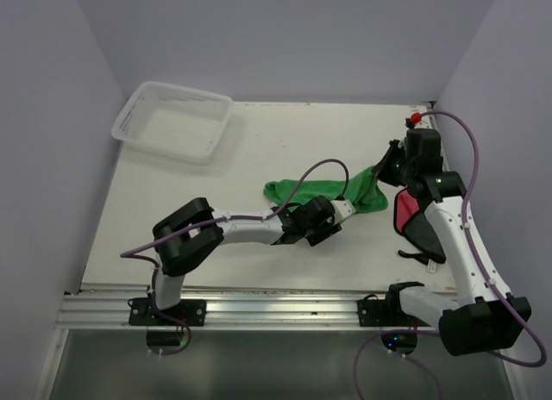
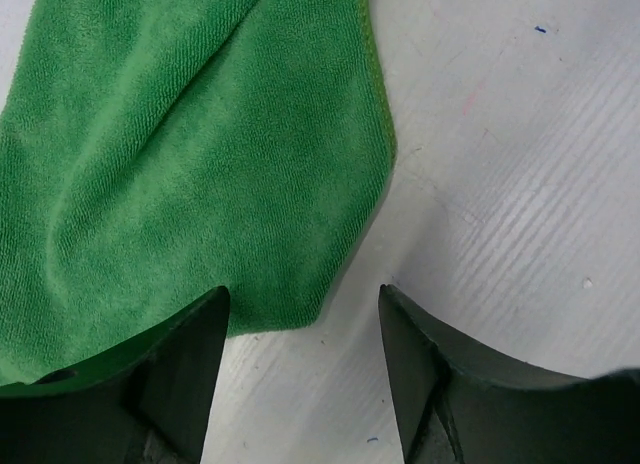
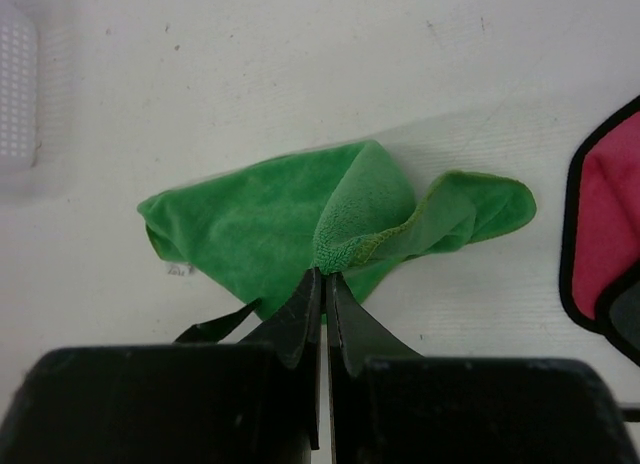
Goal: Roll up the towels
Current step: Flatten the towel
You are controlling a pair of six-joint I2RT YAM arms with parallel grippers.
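Step in hand, by my reading: getting a first hold on the green towel (image 1: 280, 191) so a roll can start. Over the towel's near corner the left gripper (image 2: 305, 289) hovers low, fingers apart and holding nothing; one finger is above the cloth, the other above bare surface. The towel lies crumpled mid-table, right of centre. At its right edge the right gripper (image 3: 323, 276) is pinched tight on a raised fold. To do it well: centre the left fingers on the hem before pinching, take a single layer, and hold the right pinch low so the cloth pulls flat instead of bunching. Flat cloth first, rolling after. Surface: white table (image 1: 250, 150), lightly scuffed, smooth; cloth probably slides easily. Far left sits the white mesh basket (image 1: 190, 91), well apart. At the right the red towel (image 1: 402, 212) lies unrolled, partly under the right arm. Pale walls close the sides and far end.
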